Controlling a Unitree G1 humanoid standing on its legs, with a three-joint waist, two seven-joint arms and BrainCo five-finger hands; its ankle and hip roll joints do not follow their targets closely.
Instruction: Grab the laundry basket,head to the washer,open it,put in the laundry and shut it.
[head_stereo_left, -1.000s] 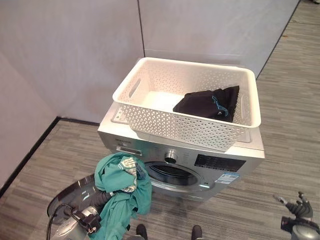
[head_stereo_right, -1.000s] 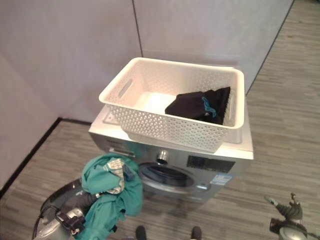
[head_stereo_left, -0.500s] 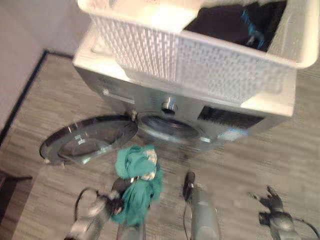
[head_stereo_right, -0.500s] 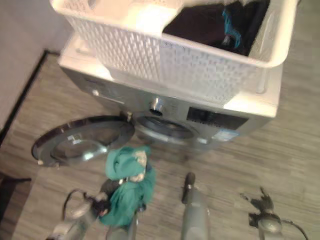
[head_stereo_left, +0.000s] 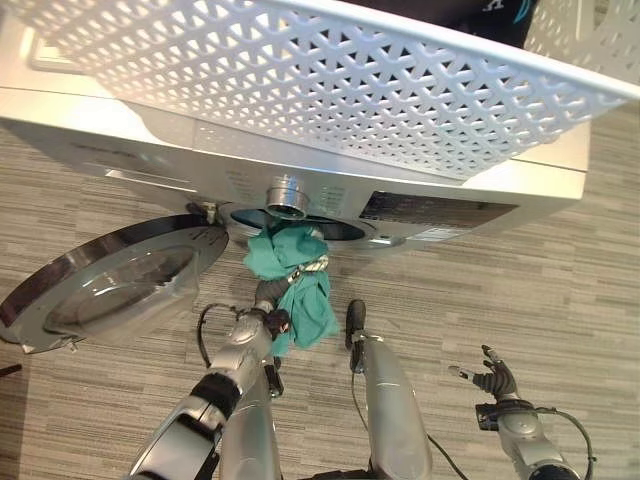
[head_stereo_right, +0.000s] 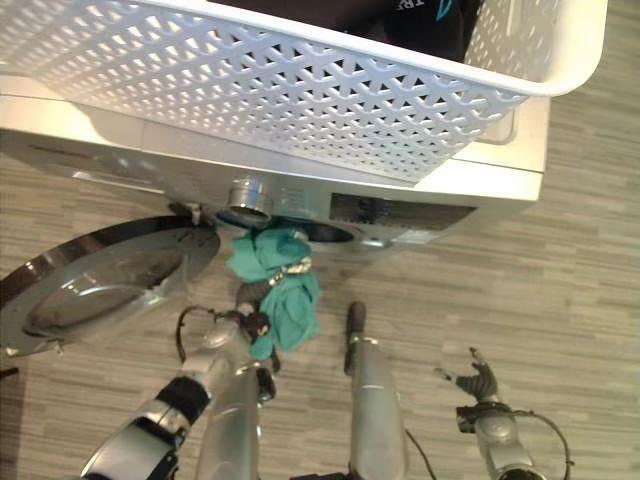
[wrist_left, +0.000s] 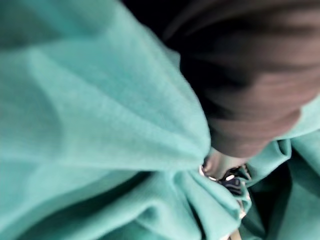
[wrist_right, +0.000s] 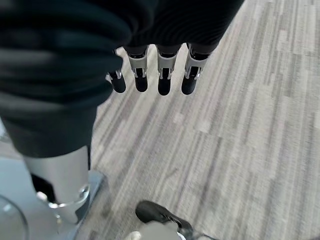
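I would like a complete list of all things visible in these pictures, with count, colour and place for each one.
Washer: one, silver, standing on the floor.
Washer door: one, round, swung open at the washer's left.
Laundry basket: one, white, perforated, on top of the washer.
Dark garment: one, black with teal marks, inside the basket.
Green garment: one, teal, held at the washer opening.
Floor: grey striped.
Left hand: under the green garment, clutching it.
Right hand: open, over the floor to the right.
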